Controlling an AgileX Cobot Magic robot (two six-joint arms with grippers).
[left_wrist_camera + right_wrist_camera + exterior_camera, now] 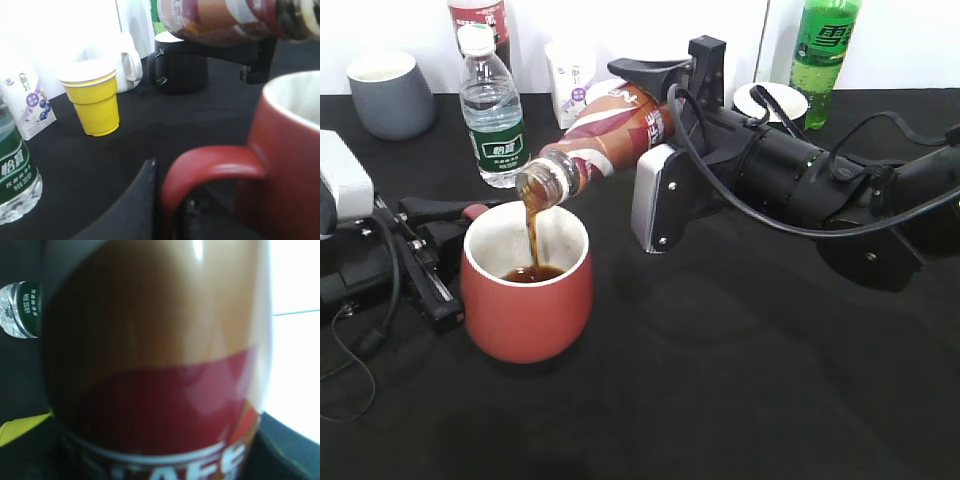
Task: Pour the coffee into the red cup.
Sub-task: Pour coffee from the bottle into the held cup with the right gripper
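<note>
My right gripper (655, 150) is shut on the Nescafe coffee bottle (610, 135), tipped mouth-down to the left. A brown stream of coffee (532, 235) runs from its open mouth into the red cup (527, 285), where dark liquid pools. The bottle fills the right wrist view (160, 365), hiding the jaws. My left gripper (445, 235) is shut on the cup's loop handle (210, 172) at the cup's left. In the left wrist view the cup (287, 155) is at the right and the bottle (235, 17) is overhead.
A clear water bottle with green label (493, 110) stands behind the cup. A grey cup (390, 92) is back left, a green soda bottle (823, 55) back right, a black mug (181, 67), yellow paper cups (94, 100) and a small milk carton (31, 107) behind.
</note>
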